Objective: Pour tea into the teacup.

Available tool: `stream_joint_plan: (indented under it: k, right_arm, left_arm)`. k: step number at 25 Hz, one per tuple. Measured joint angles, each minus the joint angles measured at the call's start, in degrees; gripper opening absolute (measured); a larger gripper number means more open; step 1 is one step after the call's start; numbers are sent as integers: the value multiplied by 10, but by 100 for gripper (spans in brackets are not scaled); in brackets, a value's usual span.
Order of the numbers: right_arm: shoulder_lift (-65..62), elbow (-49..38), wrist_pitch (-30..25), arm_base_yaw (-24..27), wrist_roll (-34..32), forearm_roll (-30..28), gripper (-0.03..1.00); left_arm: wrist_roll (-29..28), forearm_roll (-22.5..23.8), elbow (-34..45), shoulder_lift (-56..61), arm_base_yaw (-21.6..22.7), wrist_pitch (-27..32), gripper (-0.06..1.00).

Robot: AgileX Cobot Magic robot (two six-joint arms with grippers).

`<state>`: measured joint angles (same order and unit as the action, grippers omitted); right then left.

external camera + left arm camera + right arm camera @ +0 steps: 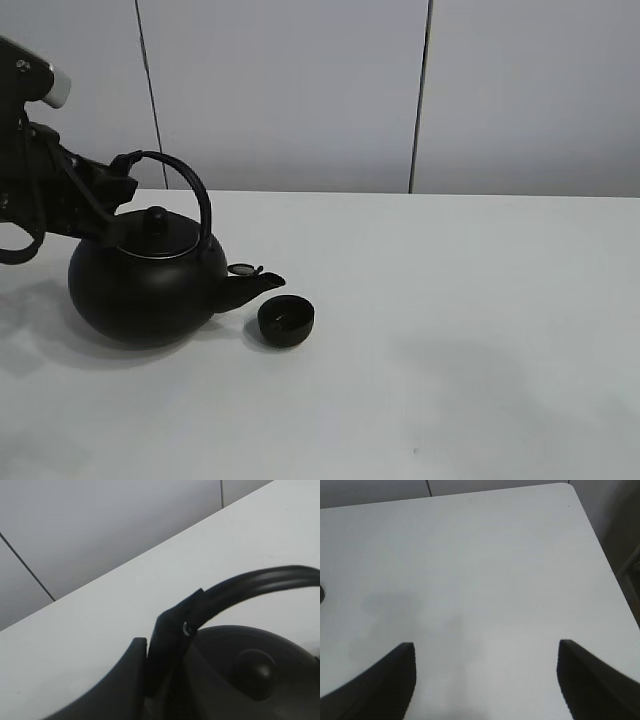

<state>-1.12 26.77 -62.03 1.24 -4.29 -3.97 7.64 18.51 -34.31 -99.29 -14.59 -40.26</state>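
Note:
The tiny black teacup [286,321] stands on the white table [470,330], just right of the kettle's spout [255,287]. The big round black kettle [140,290] sits left of it, lid on, spout pointing at the cup and ending just above and beside its rim. No stream of tea shows. My left gripper [127,172] is shut on the kettle's arched handle [196,195] at its left end. The left wrist view shows the fingers [167,635] clamped on the handle [260,580] above the lid knob [255,667]. My right gripper [485,680] is open over bare table and holds nothing.
A grey panelled wall [300,90] runs behind the table's far edge. The right wrist view shows the table's rounded corner [567,487] and its side edge, with dark floor beyond.

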Motion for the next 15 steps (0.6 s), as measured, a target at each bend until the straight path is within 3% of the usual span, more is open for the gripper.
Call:
stream_joint_plan:
  k: [15]
  right_arm:
    - [0, 0, -1, 0, 0, 0, 53]
  left_arm:
    - [31, 1, 0, 0, 0, 0, 12]
